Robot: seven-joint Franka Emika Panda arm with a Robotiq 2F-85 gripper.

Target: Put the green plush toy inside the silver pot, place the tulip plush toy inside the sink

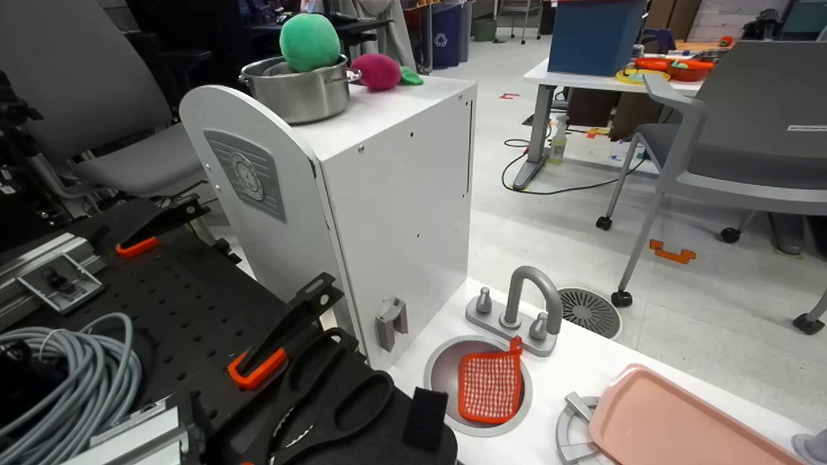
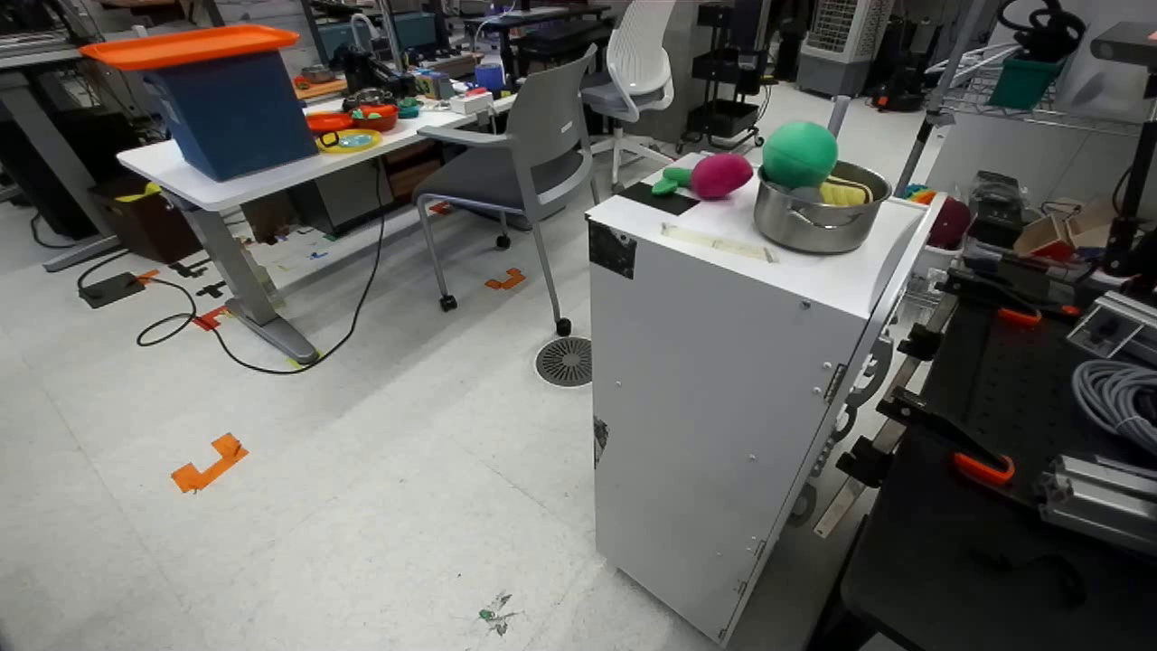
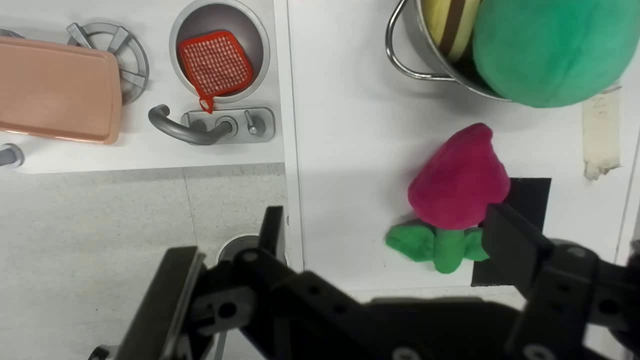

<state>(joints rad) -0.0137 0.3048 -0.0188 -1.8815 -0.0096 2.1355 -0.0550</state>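
Note:
The green plush toy rests in the mouth of the silver pot, bulging well above the rim. Both also show in an exterior view, toy and pot. Beside the pot, the tulip plush toy lies on the white cabinet top, its magenta head toward the pot. My gripper is open in the wrist view, with nothing held; one finger overlaps a green leaf in the picture. Lower down, the sink holds a red mesh pad. Neither exterior view shows the gripper.
A yellow-and-brown striped item is also in the pot. The grey faucet arches beside the sink. A pink tray lies over a burner ring. The white cabinet rises above the sink counter.

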